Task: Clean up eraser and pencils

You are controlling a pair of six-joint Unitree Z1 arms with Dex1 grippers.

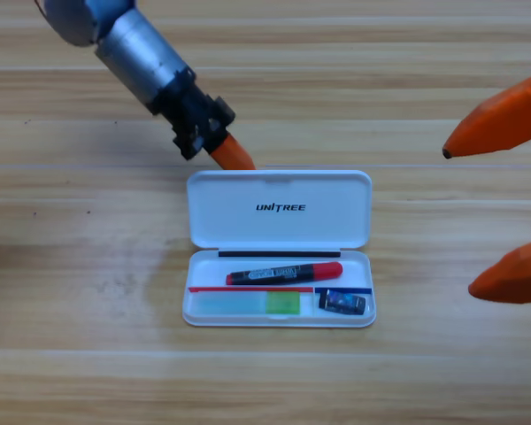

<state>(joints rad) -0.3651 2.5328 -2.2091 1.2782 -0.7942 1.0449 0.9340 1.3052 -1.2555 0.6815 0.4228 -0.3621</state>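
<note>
Pen and eraser lie in the open white case, mid-desk. Left gripper touches the lid's far edge, pincer state untellable; right gripper waits, jaws apart. Next, probably: fold the lid shut.

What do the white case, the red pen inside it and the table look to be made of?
White case: likely smooth moulded plastic, with rounded corners and a printed logo. Red pen: probably glossy plastic, shiny red ends, black label. Table: wood or wood-look laminate, with visible grain lines; which one cannot be told.

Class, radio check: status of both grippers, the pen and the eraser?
Left gripper behind white case's open lid. Right gripper open, waiting at right edge. Red pen and eraser inside case. Nothing blocking.
</note>
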